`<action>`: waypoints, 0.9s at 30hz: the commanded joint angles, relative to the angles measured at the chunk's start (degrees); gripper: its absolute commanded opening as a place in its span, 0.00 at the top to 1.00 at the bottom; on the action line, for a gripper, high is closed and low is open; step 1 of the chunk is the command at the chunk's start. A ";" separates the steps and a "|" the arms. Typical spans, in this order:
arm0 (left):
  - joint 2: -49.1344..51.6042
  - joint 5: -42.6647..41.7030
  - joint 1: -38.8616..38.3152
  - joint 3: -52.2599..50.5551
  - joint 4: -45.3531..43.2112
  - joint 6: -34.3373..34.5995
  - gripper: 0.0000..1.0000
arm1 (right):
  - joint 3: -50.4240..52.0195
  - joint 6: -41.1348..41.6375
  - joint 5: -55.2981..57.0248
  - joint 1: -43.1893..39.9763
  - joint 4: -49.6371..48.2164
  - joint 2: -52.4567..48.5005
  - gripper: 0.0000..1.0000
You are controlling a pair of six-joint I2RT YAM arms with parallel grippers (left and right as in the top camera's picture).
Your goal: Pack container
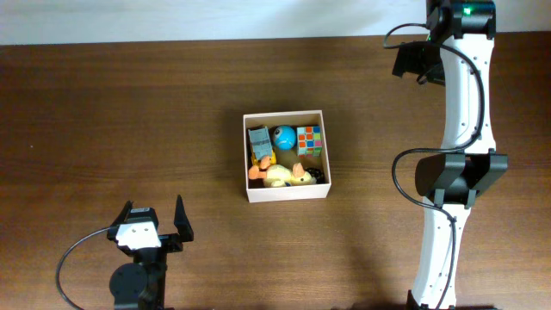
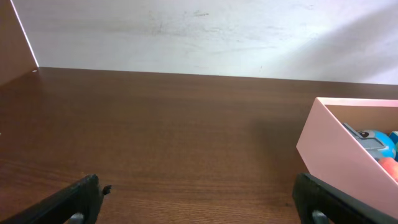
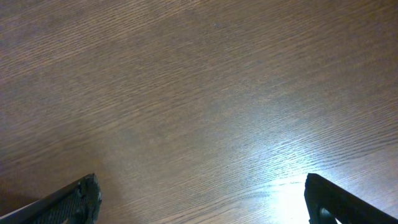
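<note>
The container (image 1: pixel 287 195), a square shallow box with white walls, sits mid-table. Inside lie a colour cube (image 1: pixel 309 139), a blue ball (image 1: pixel 283 136), a grey-blue toy (image 1: pixel 257 138), a yellow duck (image 1: pixel 280 175) and an orange piece (image 1: pixel 256 170). My left gripper (image 1: pixel 153 213) stands open near the front left, well apart from the box. In the left wrist view its gripper (image 2: pixel 198 188) is empty, and the container's wall (image 2: pixel 336 155) shows at the right with the blue ball (image 2: pixel 377 142) inside. My right gripper (image 1: pixel 411 62) hovers at the far right; in its own view the gripper (image 3: pixel 199 190) is open over bare wood.
The right arm's white links and dark elbow (image 1: pixel 461 172) run along the table's right side. A white wall (image 2: pixel 186 31) rises behind the table's far edge. A black cable (image 1: pixel 73 254) loops beside the left arm.
</note>
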State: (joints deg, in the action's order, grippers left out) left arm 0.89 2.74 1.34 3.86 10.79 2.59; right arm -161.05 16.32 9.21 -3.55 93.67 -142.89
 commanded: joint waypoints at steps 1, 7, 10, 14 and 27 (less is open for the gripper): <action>-0.59 -1.09 -0.17 -0.70 -0.04 -1.11 0.01 | -0.24 0.31 0.92 0.20 -0.02 -0.85 0.01; -0.59 -1.09 -0.17 -0.70 -0.04 -1.11 0.01 | -0.24 0.31 0.92 0.20 -0.02 -0.85 0.01; -0.59 -1.09 -0.17 -0.70 -0.02 -1.11 0.01 | -0.24 0.31 0.92 0.20 -0.02 -0.85 0.01; -0.59 -1.09 -0.17 -0.70 -0.04 -1.11 0.01 | -0.24 0.31 0.92 0.20 -0.04 -0.85 0.01; -0.59 -1.09 -0.17 -0.70 -0.04 -1.11 0.01 | -0.24 0.28 2.19 0.22 -0.02 -0.85 0.01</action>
State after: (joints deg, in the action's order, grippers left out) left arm 0.89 2.72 1.34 3.86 10.79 2.59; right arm -161.05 16.29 9.91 -3.55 93.67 -142.89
